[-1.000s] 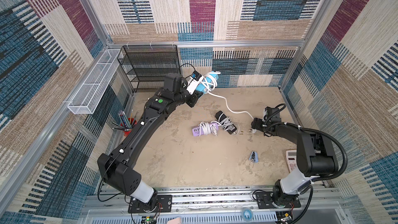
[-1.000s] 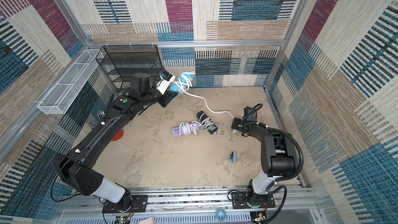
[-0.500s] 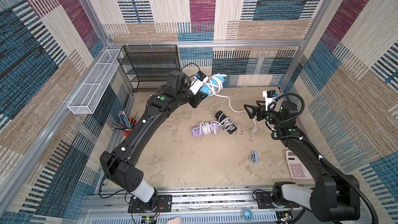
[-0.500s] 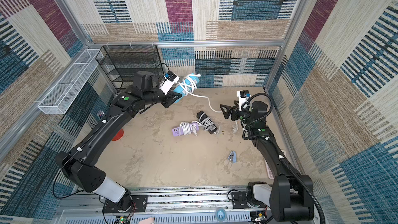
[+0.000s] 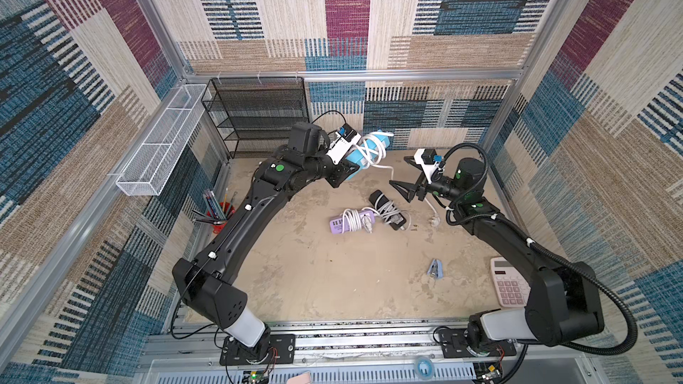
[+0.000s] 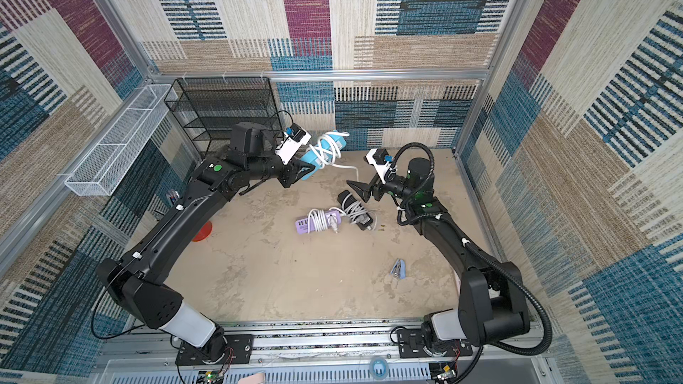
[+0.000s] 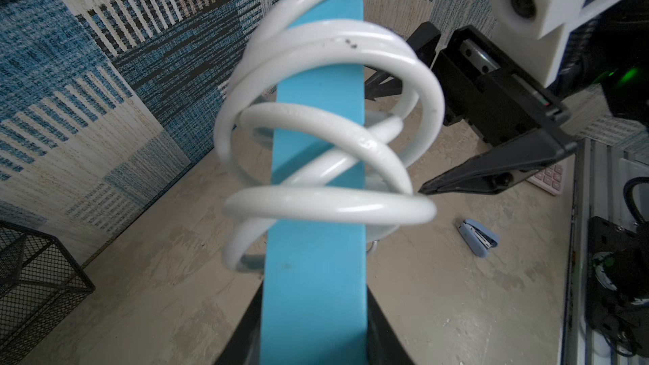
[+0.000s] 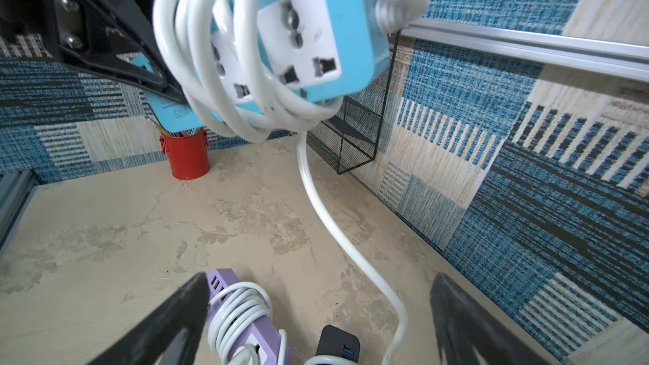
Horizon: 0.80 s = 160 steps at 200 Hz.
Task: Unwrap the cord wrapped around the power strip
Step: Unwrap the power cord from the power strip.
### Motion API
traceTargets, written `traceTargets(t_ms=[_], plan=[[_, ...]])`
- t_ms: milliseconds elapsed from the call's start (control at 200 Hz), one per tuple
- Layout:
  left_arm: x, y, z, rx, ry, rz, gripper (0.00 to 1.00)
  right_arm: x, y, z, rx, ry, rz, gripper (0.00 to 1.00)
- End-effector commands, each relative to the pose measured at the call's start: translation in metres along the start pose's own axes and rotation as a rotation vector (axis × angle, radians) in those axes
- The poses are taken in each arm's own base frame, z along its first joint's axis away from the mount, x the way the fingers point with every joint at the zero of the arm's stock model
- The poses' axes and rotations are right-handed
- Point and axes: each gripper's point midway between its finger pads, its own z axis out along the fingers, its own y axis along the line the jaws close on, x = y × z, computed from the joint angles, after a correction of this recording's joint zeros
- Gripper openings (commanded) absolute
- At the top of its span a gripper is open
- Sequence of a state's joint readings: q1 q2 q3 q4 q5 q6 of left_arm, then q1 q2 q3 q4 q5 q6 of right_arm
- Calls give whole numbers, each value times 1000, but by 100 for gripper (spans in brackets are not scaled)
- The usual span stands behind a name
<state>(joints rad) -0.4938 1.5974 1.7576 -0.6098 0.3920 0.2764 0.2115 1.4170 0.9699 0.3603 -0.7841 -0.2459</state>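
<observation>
1. Nearby, a pink desk calculator [image 5: 508,284] and a small blue stapler [image 5: 435,267] are lying on the beige tabletop [image 5: 314,282], well apart from both grippers.
2. Further in, a purple rectangular power strip [image 5: 338,224] bound in its own white cable is lying just beside a black power brick [image 5: 380,199].
3. Above these, the right gripper [image 5: 398,170] is hovering with its jaws spread wide, gripping and touching nothing.
4. Beyond it, the left gripper [image 5: 349,171] is clamping tight on one end of the light-blue rectangular power strip [image 5: 369,147], holding it clear of the table.
5. Around that strip, a thick white cord [image 7: 330,201] is coiling in several loose loops, its free length drooping to the tabletop.
6. Farthest back, a black wire-mesh shelf [image 5: 258,116] is standing against the wall.
</observation>
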Motion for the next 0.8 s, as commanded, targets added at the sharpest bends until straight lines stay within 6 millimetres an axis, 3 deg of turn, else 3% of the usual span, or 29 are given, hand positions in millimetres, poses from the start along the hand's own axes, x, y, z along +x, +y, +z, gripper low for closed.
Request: traceTargets(t_ms=[0, 361, 491, 631, 731, 796], plan=[[-15, -5, -6, 26, -52, 30, 0, -12, -8, 10, 27, -52, -121, 98], [-18, -12, -11, 53, -66, 29, 0, 1, -31, 46, 63, -69, -174, 98], [-18, -13, -13, 57, -69, 29, 0, 7, -37, 57, 57, -64, -153, 80], [-18, -13, -14, 60, -71, 30, 0, 14, -39, 65, 32, -45, -122, 52], [-19, -14, -14, 68, -72, 23, 0, 17, -39, 69, 19, -39, -108, 46], [-19, -15, -15, 70, -74, 25, 0, 18, -39, 70, 22, -37, -102, 34]])
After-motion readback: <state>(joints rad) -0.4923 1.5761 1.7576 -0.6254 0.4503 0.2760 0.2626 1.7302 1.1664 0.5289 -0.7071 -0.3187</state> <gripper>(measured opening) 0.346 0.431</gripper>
